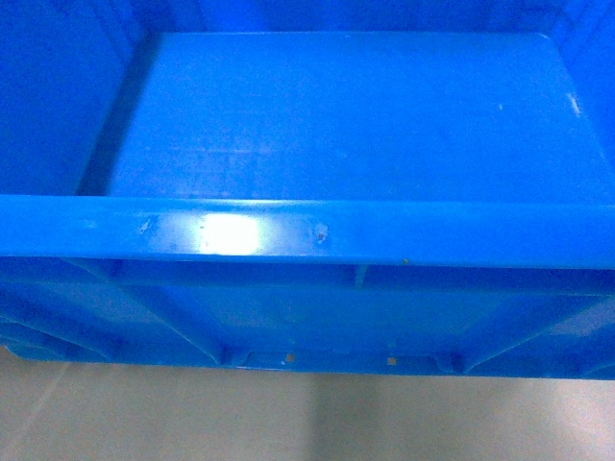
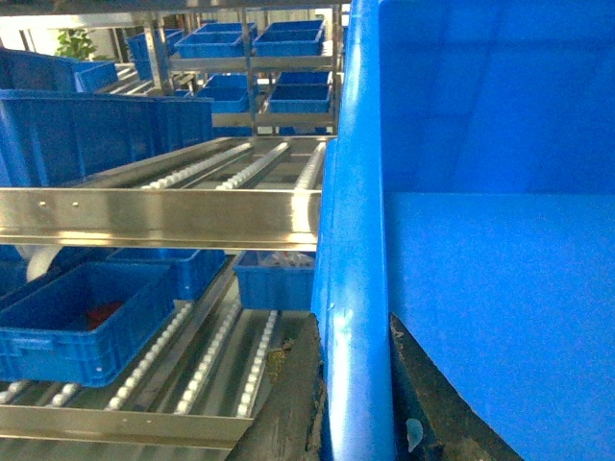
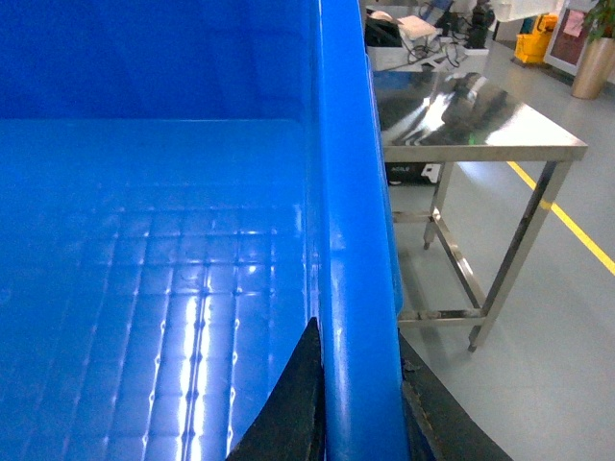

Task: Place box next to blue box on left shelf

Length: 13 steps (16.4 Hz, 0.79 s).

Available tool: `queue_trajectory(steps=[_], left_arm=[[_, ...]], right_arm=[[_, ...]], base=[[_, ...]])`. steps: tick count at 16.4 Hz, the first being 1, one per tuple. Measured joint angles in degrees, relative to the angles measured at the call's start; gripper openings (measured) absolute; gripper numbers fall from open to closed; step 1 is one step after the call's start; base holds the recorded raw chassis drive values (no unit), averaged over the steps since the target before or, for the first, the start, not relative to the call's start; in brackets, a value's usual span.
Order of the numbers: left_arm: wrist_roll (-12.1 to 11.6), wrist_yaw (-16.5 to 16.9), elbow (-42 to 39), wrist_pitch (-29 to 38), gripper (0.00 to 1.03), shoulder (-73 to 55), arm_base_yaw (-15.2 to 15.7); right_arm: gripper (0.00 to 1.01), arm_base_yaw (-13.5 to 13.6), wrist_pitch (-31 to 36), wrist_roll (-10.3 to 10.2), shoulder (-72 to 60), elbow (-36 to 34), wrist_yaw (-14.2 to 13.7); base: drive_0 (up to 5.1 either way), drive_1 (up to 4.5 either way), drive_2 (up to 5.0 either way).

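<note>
The bright-blue box (image 1: 336, 115) fills the head view, held above the pale floor, its thick rolled rim (image 1: 288, 230) toward me. My left gripper (image 2: 356, 403) is shut on the box's left rim, with one dark finger (image 2: 288, 408) outside and the other inside the wall. My right gripper (image 3: 360, 408) is shut on the right rim in the same way, its fingers (image 3: 293, 418) pressed against both sides. In the left wrist view, another blue box (image 2: 86, 134) stands on the left shelf (image 2: 163, 216), a steel rack with roller tracks (image 2: 250, 163) bare beside that box.
The rack's lower level holds a blue crate (image 2: 77, 327) and a smaller one (image 2: 274, 279). More racks with blue trays (image 2: 250, 43) stand behind. To the right are a steel table (image 3: 471, 125) and a yellow floor line (image 3: 567, 216).
</note>
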<state>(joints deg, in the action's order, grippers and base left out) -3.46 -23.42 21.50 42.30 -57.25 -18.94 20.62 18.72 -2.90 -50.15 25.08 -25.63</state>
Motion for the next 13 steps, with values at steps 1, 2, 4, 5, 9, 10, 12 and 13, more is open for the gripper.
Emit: queue_trajectory(steps=[1, 2, 4, 5, 9, 10, 12, 13], left_arm=[[-0.04, -0.04, 0.0, 0.0, 0.11, 0.0, 0.02], [-0.02, 0.0, 0.0, 0.15, 0.11, 0.0, 0.02], [-0.02, 0.0, 0.0, 0.11, 0.11, 0.0, 0.02], [-0.02, 0.0, 0.0, 0.07, 0.11, 0.0, 0.0], [0.0, 0.0, 0.0, 0.07, 0.11, 0.0, 0.0], [0.0, 0.04, 0.0, 0.15, 0.11, 0.0, 0.0], [-0.02, 0.02, 0.0, 0.07, 0.11, 0.0, 0.0], [-0.02, -0.02, 0.0, 0.15, 0.11, 0.0, 0.02]], right_arm=[[0.09, 0.0, 0.02, 0.0, 0.0, 0.0, -0.04], [0.09, 0.0, 0.17, -0.02, 0.0, 0.0, 0.0], [0.09, 0.0, 0.0, 0.0, 0.0, 0.0, -0.02], [0.09, 0.0, 0.0, -0.02, 0.0, 0.0, 0.0], [0.09, 0.0, 0.0, -0.02, 0.0, 0.0, -0.02], [0.09, 0.0, 0.13, -0.02, 0.0, 0.0, -0.02], [0.09, 0.0, 0.04, -0.02, 0.0, 0.0, 0.02], [0.09, 0.0, 0.15, -0.02, 0.0, 0.0, 0.02]], base=[[-5.0, 2.38, 2.4], [-5.0, 2.38, 2.4], [-5.0, 2.38, 2.4], [-5.0, 2.38, 2.4], [-5.0, 2.38, 2.4], [-5.0, 2.38, 2.4], [-5.0, 2.38, 2.4], [-5.0, 2.38, 2.4]])
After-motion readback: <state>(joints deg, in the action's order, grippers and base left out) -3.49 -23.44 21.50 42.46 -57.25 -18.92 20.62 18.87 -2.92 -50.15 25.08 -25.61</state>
